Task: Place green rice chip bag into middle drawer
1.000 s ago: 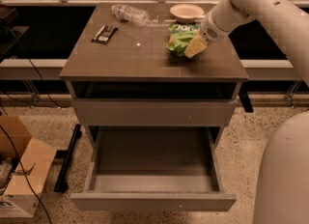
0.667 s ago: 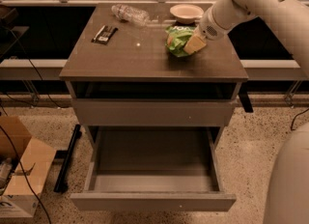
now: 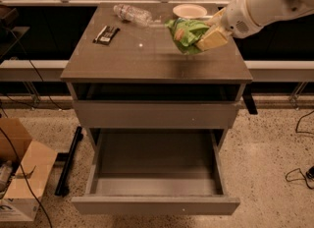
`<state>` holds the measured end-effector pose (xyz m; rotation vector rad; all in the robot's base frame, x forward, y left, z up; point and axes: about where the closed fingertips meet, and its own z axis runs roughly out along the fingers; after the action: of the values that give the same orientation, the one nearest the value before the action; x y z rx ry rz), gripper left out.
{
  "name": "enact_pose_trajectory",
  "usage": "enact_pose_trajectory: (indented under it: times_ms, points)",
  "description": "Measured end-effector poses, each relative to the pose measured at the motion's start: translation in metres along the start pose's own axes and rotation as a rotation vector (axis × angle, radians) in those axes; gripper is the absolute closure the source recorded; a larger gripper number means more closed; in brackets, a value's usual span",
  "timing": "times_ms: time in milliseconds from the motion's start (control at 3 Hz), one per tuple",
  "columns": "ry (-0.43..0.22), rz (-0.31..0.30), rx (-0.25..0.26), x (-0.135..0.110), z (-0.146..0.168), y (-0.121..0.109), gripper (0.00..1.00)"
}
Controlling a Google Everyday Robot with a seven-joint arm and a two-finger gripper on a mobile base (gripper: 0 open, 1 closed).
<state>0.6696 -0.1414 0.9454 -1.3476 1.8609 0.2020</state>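
The green rice chip bag (image 3: 186,34) is held in my gripper (image 3: 210,36), lifted a little above the right part of the cabinet top. The gripper's tan fingers (image 3: 212,39) are shut on the bag's right side, and the white arm reaches in from the upper right. The middle drawer (image 3: 156,205) is pulled out below the cabinet, its grey tray open and bare. The upper grey drawer front (image 3: 157,114) is closed above it.
On the cabinet top (image 3: 122,60) lie a clear plastic bottle (image 3: 131,14), a white bowl (image 3: 190,11) and a dark snack packet (image 3: 106,34). A cardboard box (image 3: 19,173) stands on the floor at left. Cables lie on the floor at right.
The gripper has lifted the green bag off the cabinet top and carried it slightly forward. The drawer stays open.
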Motion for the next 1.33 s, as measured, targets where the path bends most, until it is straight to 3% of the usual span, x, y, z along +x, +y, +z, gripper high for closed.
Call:
enact_pose_trajectory:
  times_ms: [333,667,1000,1333]
  points:
    - [-0.069,-0.053,-0.053,-0.002,-0.048,0.034,1.00]
    - [-0.082,-0.106,-0.169,0.013,-0.087,0.093,1.00]
    - [-0.021,-0.094,-0.352,0.055,-0.092,0.163,1.00]
    - [0.045,0.001,-0.468,0.097,-0.076,0.221,1.00]
